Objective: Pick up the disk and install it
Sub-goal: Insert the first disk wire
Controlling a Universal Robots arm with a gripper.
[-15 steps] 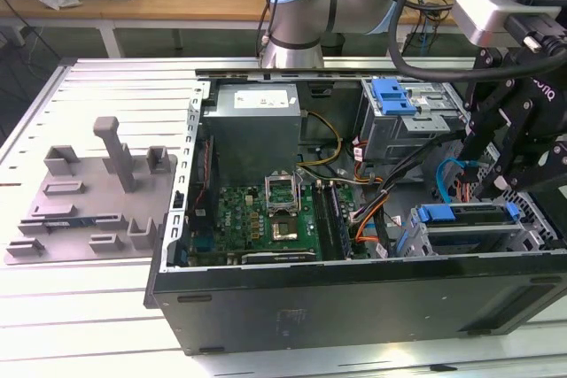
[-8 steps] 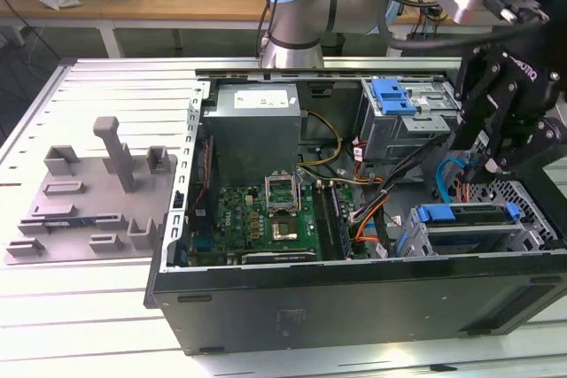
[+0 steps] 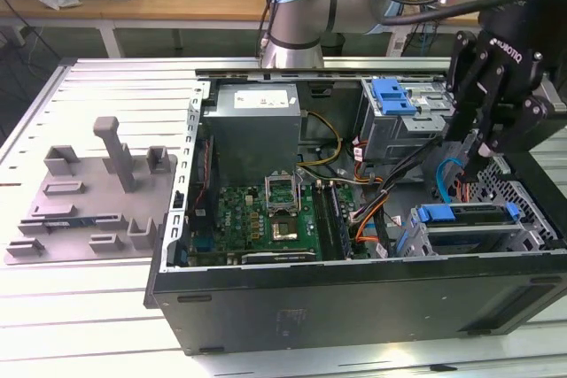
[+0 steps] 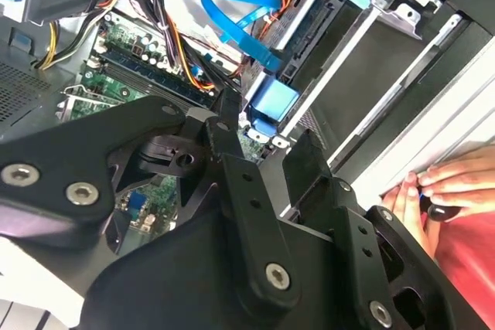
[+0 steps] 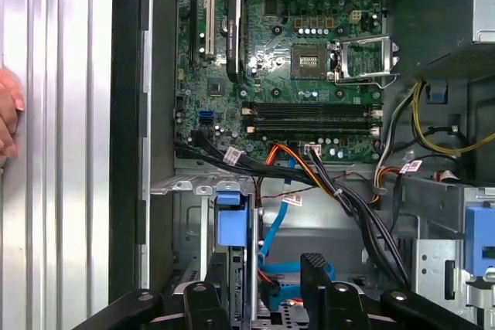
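Black and parted is how my pincer [image 3: 481, 158] hangs over the open computer case [image 3: 354, 307], which lies on its side on a ribbed aluminium table [image 3: 89, 307]; the two fingers [image 5: 315, 268] stand moderately wide and grip nothing. In the exterior view I hover above the corner of the case toward that view's right, just over the disk [image 3: 465, 214]. It sits on edge in its metal bay [image 3: 523, 210] with the blue rail bracket uppermost and the silver body below it. In both wrist views the square blue end of that bracket lies ahead of my fingertips, at the disk [image 5: 232, 222] just beside one finger in the first wrist view, and at the disk [image 4: 272, 102] beyond the gap in the second wrist view. I cannot tell whether that finger touches the bracket. A blue data cable [image 5: 274, 229] curls through the space between my fingers, near a bundle of orange and black wires. Farther into the case lie the green motherboard [image 5: 294, 36] with its open processor socket [image 5: 309, 56] and the grey power supply [image 3: 252, 130]. A second drive cage [image 3: 394, 121] carries a blue latch near the case's far wall. A person's hand [image 4: 433, 191] rests on the table beside the case, and a grey fixture plate [image 3: 89, 192] sits well apart toward the exterior view's left.
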